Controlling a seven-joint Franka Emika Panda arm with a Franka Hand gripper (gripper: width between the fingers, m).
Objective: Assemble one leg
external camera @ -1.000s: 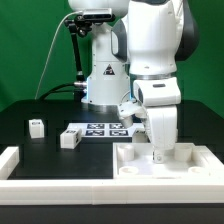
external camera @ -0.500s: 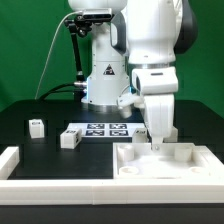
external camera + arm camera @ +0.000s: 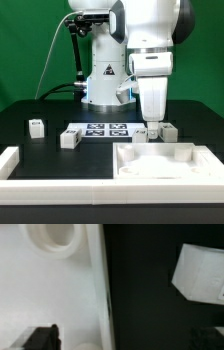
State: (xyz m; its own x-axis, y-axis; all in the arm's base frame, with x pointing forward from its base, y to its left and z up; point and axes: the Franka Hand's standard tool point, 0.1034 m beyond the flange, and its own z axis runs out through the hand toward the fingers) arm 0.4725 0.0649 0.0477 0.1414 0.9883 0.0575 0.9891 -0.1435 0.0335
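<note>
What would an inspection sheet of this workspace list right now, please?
Surface: black table; marker board lying flat.
Job's things: one leg and a second leg stand apart at the exterior view's left; two more legs beside the end effector.
Clutter: nothing seen.
Grippers: end effector open, raised above the white panel's back edge, holding nothing.
Cables: black cable behind the arm.
Surroundings: green backdrop; white rail at the near edge.
</note>
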